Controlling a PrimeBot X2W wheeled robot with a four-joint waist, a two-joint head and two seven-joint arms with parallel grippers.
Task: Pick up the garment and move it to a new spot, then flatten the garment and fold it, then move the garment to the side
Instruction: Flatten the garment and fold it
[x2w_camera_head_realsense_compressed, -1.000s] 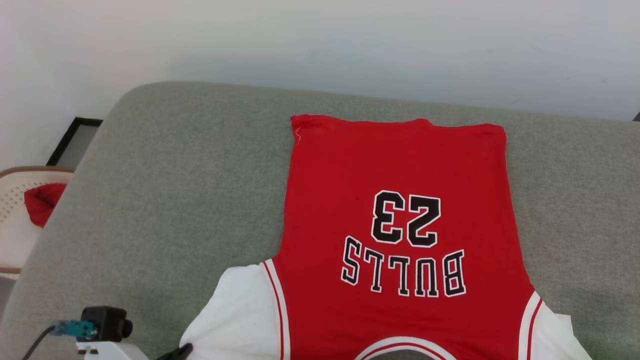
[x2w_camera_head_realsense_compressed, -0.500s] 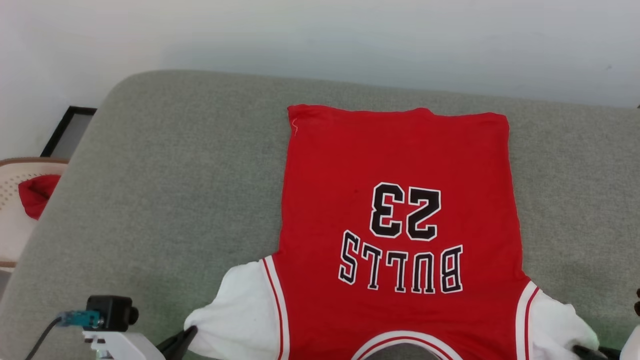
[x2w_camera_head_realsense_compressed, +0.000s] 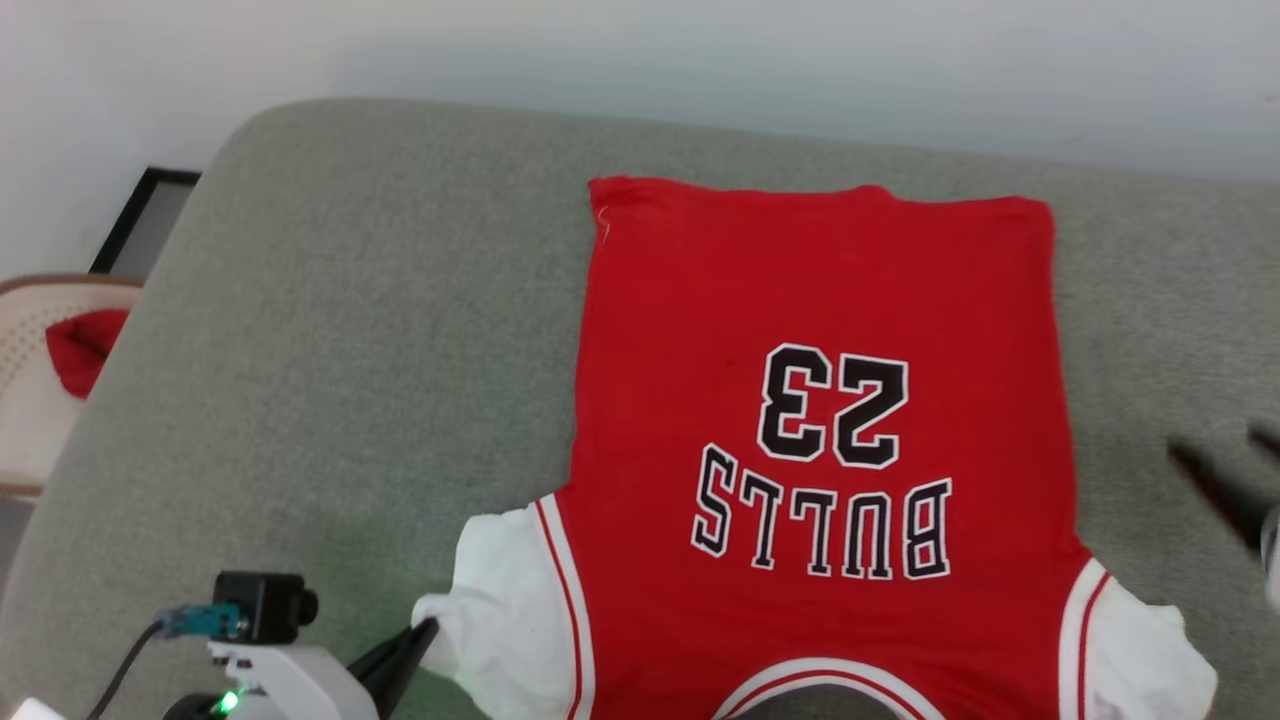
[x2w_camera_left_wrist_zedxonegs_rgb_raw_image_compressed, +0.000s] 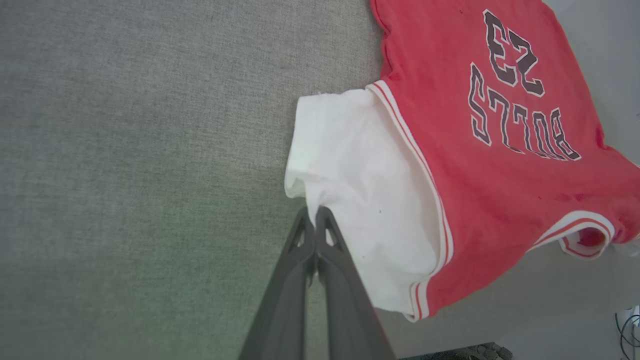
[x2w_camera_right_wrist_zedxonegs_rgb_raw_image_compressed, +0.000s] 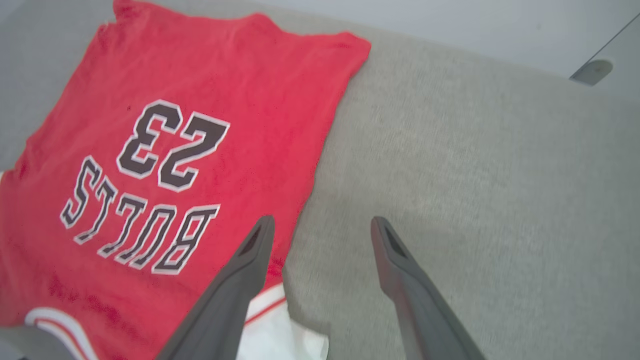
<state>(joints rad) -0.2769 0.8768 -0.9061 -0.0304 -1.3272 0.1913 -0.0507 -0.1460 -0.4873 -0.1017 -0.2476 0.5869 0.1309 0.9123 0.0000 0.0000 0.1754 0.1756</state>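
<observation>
Beside the garment (x2w_camera_head_realsense_compressed: 820, 330), right gripper (x2w_camera_right_wrist_zedxonegs_rgb_raw_image_compressed: 321, 222) newly open

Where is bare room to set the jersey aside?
Widest: grey cushion between the garment and the cushion's rounded left rim. Narrower strip right of it, where the open right gripper hovers. Crowded near the left gripper pinching the white sleeve.

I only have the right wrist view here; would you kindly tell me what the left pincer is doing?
Observer: The left pincer is shut on the edge of the garment, at its white sleeve.
Operator: Does that sleeve lie flat?
Observer: No, it is bunched and creased near the pinch.
Operator: Anything beside the cushion?
Observer: A cream basket holding a small red cloth, off its left end.
</observation>
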